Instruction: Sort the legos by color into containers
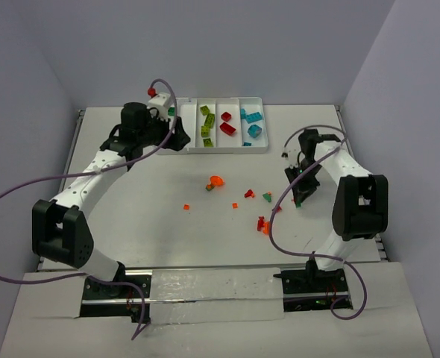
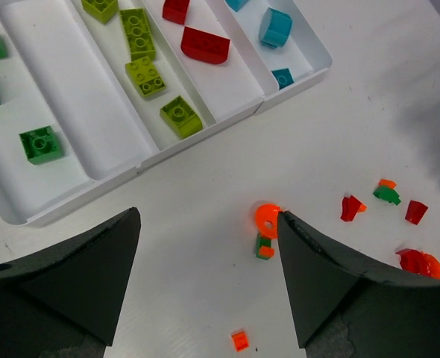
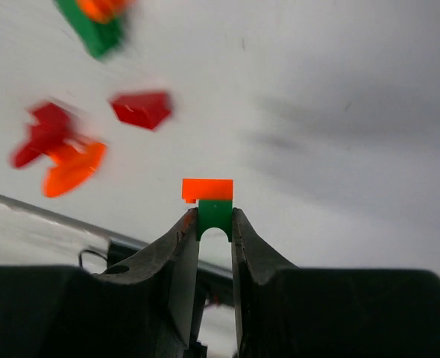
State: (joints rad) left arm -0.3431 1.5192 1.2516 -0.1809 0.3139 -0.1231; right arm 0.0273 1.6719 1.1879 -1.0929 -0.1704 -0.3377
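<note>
The white tray [image 1: 192, 149] at the back holds sorted legos: dark green bricks [image 2: 39, 144] in the left compartment, lime ones [image 2: 145, 77], red ones [image 2: 203, 45] and teal ones [image 2: 274, 27]. Loose legos lie mid-table, among them an orange round piece on a green bit [image 2: 265, 224] and a small orange brick [image 2: 240, 340]. My left gripper [image 2: 209, 216] hangs open above the table by the tray's front rim, with nothing between its fingers. My right gripper [image 3: 215, 220] is shut on a small green arch brick topped with an orange plate [image 3: 214, 203], lifted off the table at the right [image 1: 298, 200].
Red and orange bits [image 3: 56, 149] and a red piece [image 3: 142, 109] lie on the table below the right gripper. More small pieces [image 2: 388, 194] are scattered to the right of centre. The tray's second compartment [image 2: 71, 89] is bare. Purple cables loop beside both arms.
</note>
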